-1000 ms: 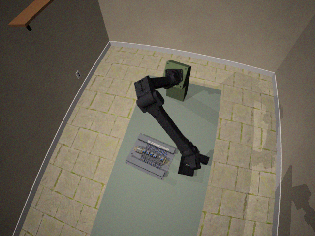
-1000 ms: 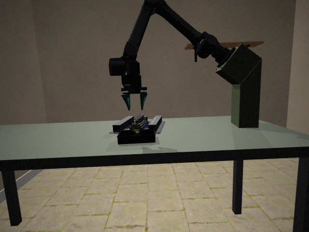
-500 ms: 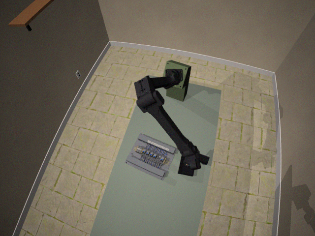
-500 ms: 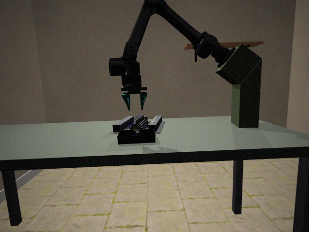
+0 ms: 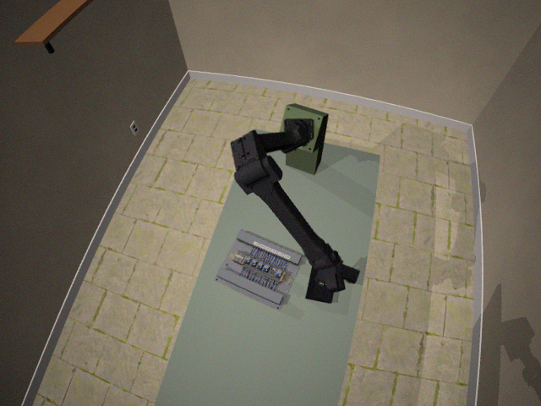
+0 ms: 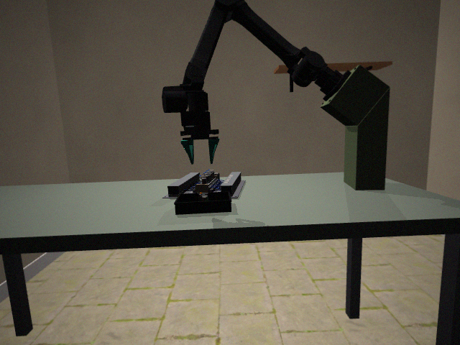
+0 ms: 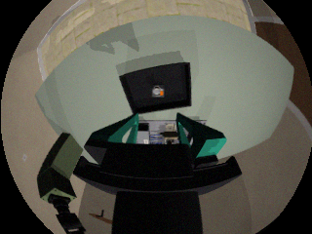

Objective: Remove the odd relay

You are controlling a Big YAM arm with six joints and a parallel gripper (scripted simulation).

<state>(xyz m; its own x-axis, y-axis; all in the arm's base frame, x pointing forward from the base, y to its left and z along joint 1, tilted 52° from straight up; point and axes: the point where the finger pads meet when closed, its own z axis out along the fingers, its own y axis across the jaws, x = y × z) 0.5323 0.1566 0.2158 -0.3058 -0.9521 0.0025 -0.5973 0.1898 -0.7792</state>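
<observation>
A green bench point(image 6: 334, 208) carries the arm's olive pedestal point(image 6: 366, 156) and the grey relay panel point(image 5: 237, 279). Just beside the panel sits the black tray point(image 6: 202, 208), holding the orange-buttoned relay point(image 7: 158, 92). High above it, the gripper point(image 6: 200, 150) hangs half open, gripping nothing. The panel's remaining relays are too small to distinguish.

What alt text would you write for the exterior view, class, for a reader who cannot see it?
A black robot arm holds its open, empty gripper above a black tray and a relay panel on a green table.
</observation>
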